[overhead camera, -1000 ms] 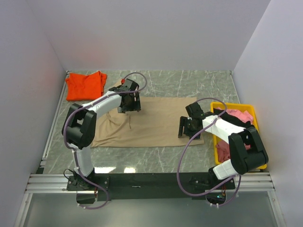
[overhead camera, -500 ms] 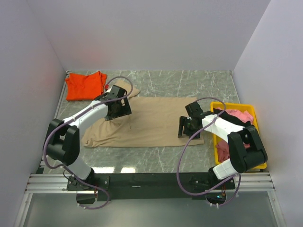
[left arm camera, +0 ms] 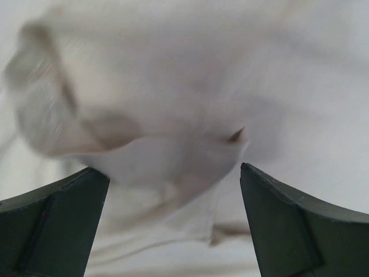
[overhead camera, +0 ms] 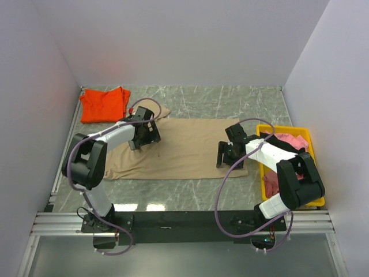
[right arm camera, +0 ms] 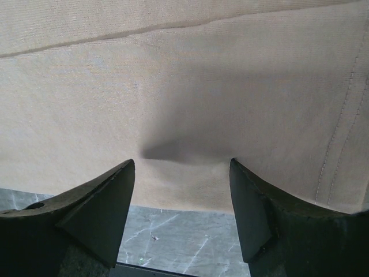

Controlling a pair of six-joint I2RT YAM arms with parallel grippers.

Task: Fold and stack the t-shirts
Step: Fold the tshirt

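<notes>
The left fingers (left arm camera: 52, 225) stand wide apart with nothing between them. Under them lies a rumpled, blurred bunch of the tan-beige t-shirt (left arm camera: 190, 86); whether they touch it cannot be told. The right fingers (right arm camera: 86, 213) are also spread wide and hold nothing. A small shadowed pucker of the same cloth sits in the gap, the shirt's edge is just towards 6 o'clock, and the grey marbled surface (right arm camera: 173, 248) shows beyond it.

In the top view the tan-beige shirt is spread across the middle of the surface. The left fingers are over its 10 o'clock part and the right fingers are at its 4 o'clock corner. A folded orange-red t-shirt (overhead camera: 104, 105) lies apart in the 10 o'clock corner. At 3 o'clock, just beside the tan shirt, a yellow tray (overhead camera: 286, 128) holds pink t-shirts (overhead camera: 291, 141) and some dark cloth (overhead camera: 268, 137).
</notes>
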